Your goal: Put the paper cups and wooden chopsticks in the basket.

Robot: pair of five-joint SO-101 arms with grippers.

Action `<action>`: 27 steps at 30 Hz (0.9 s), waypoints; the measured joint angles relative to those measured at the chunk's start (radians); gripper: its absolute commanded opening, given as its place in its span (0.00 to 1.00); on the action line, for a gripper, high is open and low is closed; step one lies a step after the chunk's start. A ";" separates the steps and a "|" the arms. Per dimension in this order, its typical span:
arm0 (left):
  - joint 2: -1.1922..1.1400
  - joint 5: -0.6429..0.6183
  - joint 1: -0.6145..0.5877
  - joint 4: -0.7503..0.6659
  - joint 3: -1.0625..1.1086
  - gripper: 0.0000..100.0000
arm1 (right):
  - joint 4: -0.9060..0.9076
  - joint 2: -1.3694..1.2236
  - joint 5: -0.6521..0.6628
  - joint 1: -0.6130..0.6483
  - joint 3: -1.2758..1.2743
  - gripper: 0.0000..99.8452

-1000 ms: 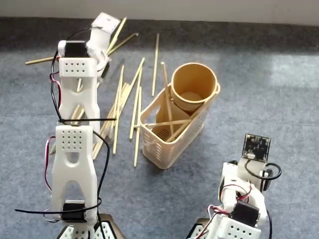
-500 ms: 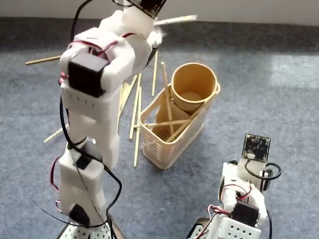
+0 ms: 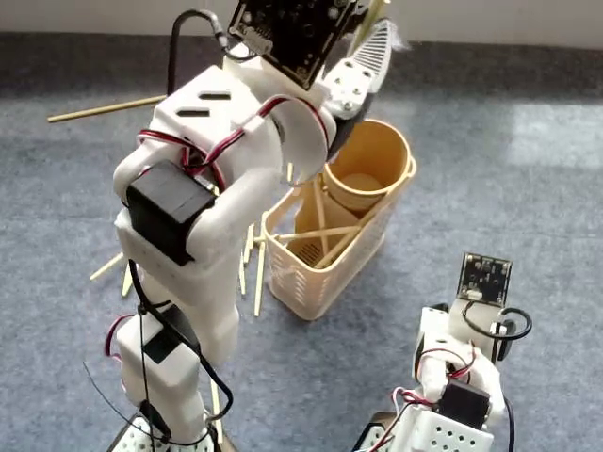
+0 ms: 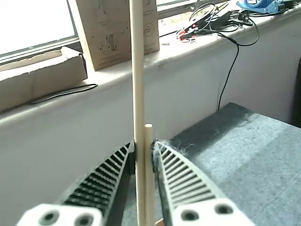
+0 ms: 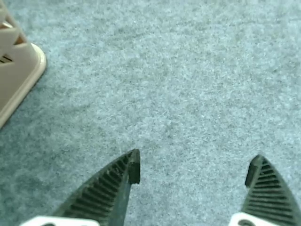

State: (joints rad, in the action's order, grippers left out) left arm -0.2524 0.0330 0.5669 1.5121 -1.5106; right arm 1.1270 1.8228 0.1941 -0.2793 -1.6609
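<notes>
Left gripper point(image 4: 143, 147): raised off the desk point(image 3: 528, 188), fingers clamped on two wooden chopsticks point(image 4: 137, 84) that stand side by side between them, one reaching far past the other
Basket point(image 3: 316, 282): upright on the desk, just beside the left arm point(image 3: 207, 235)
Paper cup point(image 3: 366, 160): upright in the basket's far end, mouth up
Chopsticks in basket point(image 3: 320, 232): a few, crossed and leaning in the near end
Loose chopsticks point(image 3: 104, 109): lying on the desk beside and behind the left arm
Right gripper point(image 5: 195, 167): fingers wide apart, holding nothing, low over grey desk near a basket corner
Writing: cardboard box point(image 4: 117, 28) on the sill point(image 4: 188, 44) bears printed figures and text, too small to read; circuit board point(image 3: 292, 33) markings likewise
</notes>
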 measured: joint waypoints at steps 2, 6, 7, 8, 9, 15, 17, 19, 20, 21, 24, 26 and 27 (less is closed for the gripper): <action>0.000 -0.020 0.018 0.021 -0.002 0.00 | 0.000 0.000 0.000 0.000 0.000 0.35; 0.000 -0.058 0.037 0.074 -0.002 0.00 | 0.000 0.000 0.000 0.000 0.000 0.35; 0.000 -0.061 0.041 0.092 -0.002 0.01 | 0.000 0.000 0.000 0.000 0.000 0.35; 0.000 -0.066 0.044 0.107 -0.002 0.01 | 0.000 0.000 0.000 0.000 0.000 0.35; 0.000 -0.066 0.048 0.123 -0.002 0.01 | 0.000 0.000 0.000 0.000 0.000 0.35; 0.000 -0.066 0.048 0.166 -0.002 0.01 | 0.000 0.000 0.000 0.000 0.000 0.35; 0.000 -0.066 0.048 0.169 -0.002 0.02 | 0.000 0.000 0.000 0.000 0.000 0.35; 0.000 -0.066 0.048 0.169 -0.002 0.07 | 0.000 0.000 0.000 0.000 0.000 0.35; 0.000 -0.066 0.049 0.169 -0.002 0.09 | 0.000 0.000 0.000 0.000 0.000 0.35; 0.000 -0.066 0.049 0.170 -0.002 0.11 | 0.000 0.000 0.000 0.000 0.000 0.35; 0.000 -0.066 0.048 0.181 -0.002 0.11 | 0.000 0.000 0.000 0.000 0.000 0.35; 0.000 -0.066 0.048 0.189 -0.002 0.11 | 0.000 0.000 0.000 0.000 0.000 0.35; 0.000 -0.066 0.048 0.189 -0.002 0.11 | 0.000 0.000 0.000 0.000 0.000 0.35</action>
State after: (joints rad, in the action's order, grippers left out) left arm -0.2524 -0.0330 0.6145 1.7008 -1.5121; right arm 1.1270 1.8228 0.1941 -0.2793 -1.6609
